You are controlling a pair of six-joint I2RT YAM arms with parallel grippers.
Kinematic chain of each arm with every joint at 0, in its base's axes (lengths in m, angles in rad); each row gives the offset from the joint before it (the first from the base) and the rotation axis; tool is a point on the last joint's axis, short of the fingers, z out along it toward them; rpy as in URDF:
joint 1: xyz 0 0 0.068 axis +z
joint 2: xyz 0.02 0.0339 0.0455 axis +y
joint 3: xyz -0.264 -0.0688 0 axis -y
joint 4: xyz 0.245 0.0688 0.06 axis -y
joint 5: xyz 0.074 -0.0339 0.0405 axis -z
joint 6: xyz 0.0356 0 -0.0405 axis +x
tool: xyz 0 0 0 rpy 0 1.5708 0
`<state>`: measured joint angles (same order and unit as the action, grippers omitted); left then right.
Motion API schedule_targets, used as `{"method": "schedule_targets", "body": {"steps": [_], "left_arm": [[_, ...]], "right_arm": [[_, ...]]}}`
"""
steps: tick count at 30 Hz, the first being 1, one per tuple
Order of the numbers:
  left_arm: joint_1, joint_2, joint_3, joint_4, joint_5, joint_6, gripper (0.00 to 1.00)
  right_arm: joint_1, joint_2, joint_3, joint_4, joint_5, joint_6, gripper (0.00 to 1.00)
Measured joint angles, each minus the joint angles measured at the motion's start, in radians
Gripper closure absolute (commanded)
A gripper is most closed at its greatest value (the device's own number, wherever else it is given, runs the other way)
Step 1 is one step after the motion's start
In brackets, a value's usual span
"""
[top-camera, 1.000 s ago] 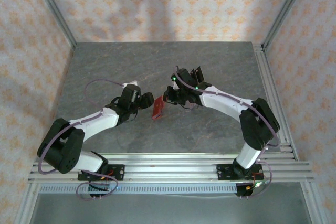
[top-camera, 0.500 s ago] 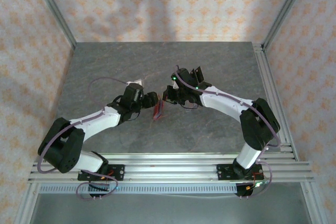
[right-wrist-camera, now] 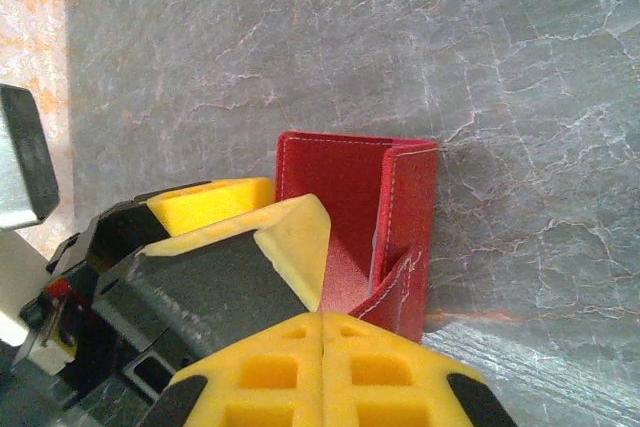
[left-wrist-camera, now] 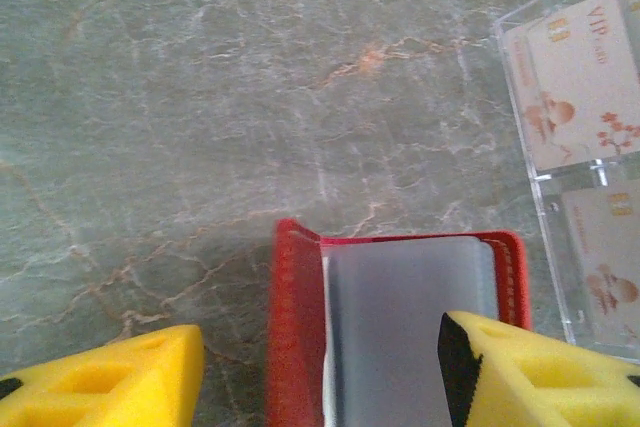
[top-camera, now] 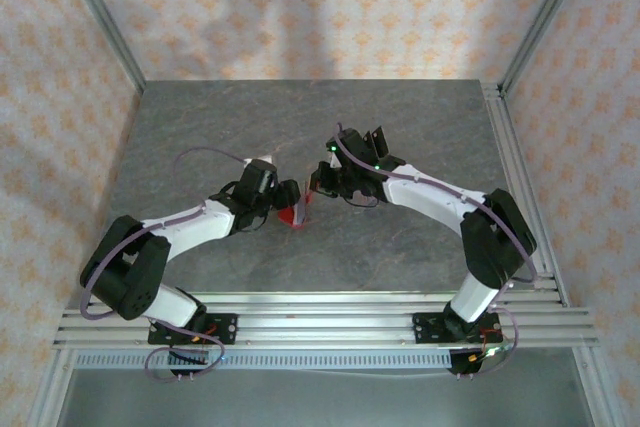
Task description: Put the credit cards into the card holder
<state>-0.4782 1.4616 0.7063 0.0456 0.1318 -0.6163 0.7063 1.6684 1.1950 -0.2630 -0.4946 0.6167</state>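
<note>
The card holder (top-camera: pixel 295 213) is a red bi-fold wallet, part open, between the two grippers at the table's middle. In the left wrist view the card holder (left-wrist-camera: pixel 295 337) shows one flap edge-on and a pale lilac-grey panel (left-wrist-camera: pixel 400 327) with rounded corners inside; I cannot tell whether that is a credit card or lining. My left gripper (left-wrist-camera: pixel 320 347) straddles that flap with its jaws apart: the right finger (left-wrist-camera: pixel 540 372) lies over the panel, the left finger (left-wrist-camera: pixel 100 382) stands clear. My right gripper (right-wrist-camera: pixel 322 315) is shut, pinching the stitched pocket lip of the card holder (right-wrist-camera: pixel 350 187).
A clear plastic case (left-wrist-camera: pixel 575 97) with pale printed cards lies on the grey marbled table (top-camera: pixel 400 127), just beyond and to the right of the wallet in the left wrist view. Aluminium rails (top-camera: pixel 520 187) run along the right side and the near edge.
The left gripper has moved right, up against the wallet. The wallet has turned from showing a broad red face to a narrower, folded shape. The right arm has barely moved.
</note>
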Motion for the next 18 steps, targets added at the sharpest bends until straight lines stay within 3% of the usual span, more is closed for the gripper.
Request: {"method": "schedule_targets", "body": {"steps": [6, 9, 10, 13, 18], "left_arm": [[0.0, 0.0, 0.0, -0.091, -0.077, 0.007, 0.51], [0.0, 0.0, 0.0, -0.133, -0.101, 0.008, 0.52], [0.0, 0.001, 0.0, -0.141, -0.108, 0.008, 0.52], [0.0, 0.002, 0.0, -0.161, -0.119, 0.008, 0.53], [-0.006, 0.019, 0.0, -0.169, -0.122, 0.009, 0.53]], "right_arm": [[-0.014, -0.026, -0.082, 0.023, 0.0, 0.0, 1.0], [-0.039, -0.026, -0.138, 0.027, 0.003, -0.001, 1.0], [-0.047, -0.026, -0.153, 0.026, 0.005, -0.002, 0.95], [-0.069, -0.009, -0.18, 0.024, 0.014, -0.02, 0.68], [-0.076, 0.011, -0.184, 0.009, 0.024, -0.05, 0.6]]}}
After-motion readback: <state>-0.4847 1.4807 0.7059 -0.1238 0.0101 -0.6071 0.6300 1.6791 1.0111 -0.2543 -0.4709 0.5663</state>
